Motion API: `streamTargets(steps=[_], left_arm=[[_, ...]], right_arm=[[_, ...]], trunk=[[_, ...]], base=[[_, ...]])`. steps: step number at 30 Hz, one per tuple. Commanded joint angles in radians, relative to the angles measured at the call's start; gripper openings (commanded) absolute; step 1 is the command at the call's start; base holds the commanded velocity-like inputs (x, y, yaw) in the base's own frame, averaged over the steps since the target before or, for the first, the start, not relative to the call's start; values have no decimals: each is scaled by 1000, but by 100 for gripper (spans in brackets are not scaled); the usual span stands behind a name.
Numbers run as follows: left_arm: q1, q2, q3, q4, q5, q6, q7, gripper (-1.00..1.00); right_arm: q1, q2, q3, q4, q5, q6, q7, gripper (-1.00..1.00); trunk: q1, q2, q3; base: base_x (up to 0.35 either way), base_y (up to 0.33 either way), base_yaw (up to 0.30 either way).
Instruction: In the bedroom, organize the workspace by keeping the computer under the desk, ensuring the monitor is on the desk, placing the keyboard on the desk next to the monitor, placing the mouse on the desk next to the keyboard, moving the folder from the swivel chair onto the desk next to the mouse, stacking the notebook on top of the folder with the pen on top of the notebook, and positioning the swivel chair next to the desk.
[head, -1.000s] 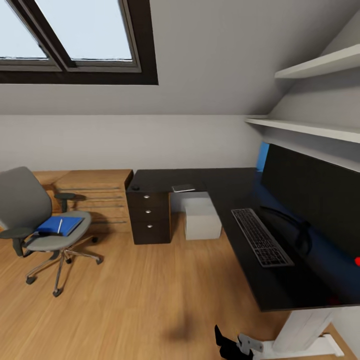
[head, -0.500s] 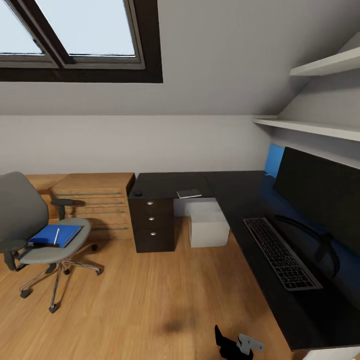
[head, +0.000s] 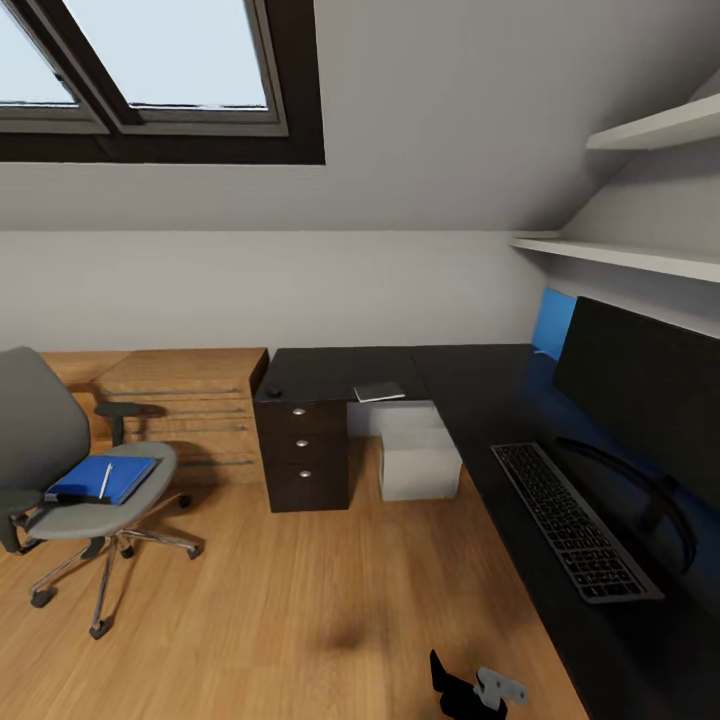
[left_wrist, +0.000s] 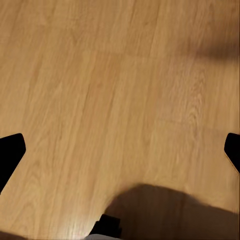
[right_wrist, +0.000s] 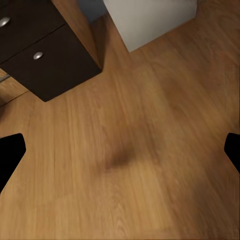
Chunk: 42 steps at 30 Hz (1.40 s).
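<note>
With both grippers open and empty over the floor, the blue folder (head: 103, 479) lies on the swivel chair (head: 70, 470), left of the table (head: 470, 385); its loose pen (head: 104, 481) may roll off when lifted.

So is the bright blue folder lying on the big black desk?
No, the flat bright blue folder lies on the seat of the grey swivel chair, apart from the black desk.
</note>
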Motion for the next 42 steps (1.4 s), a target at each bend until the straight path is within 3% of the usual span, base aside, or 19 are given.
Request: streamTargets(steps=[1,12,26,35,42], left_arm=[[-1,1,-6,0,10,-6,7,100],[-1,3,-4,0,11,-11,8,100],[-1,-2,-4,21,11,-13,7,100],[-1,-3,-4,22,10,-14,7,100],[-1,-4,-4,23,9,-13,7,100]], right_arm=[[-1,0,-2,1,-10,-1,10,100],[-1,1,-2,2,-13,-2,10,100],[-1,4,-1,2,-12,-3,-10,100],[-1,10,-1,2,14,-30,-11,100],[-1,11,-2,2,24,-30,-11,100]], trunk=[[0,-1,-1],[0,-1,-1],[0,-1,-1],[-34,62,26],[-61,111,46]], base=[[276,0,0],[316,16,23],[328,14,264],[327,0,276],[327,0,63]])
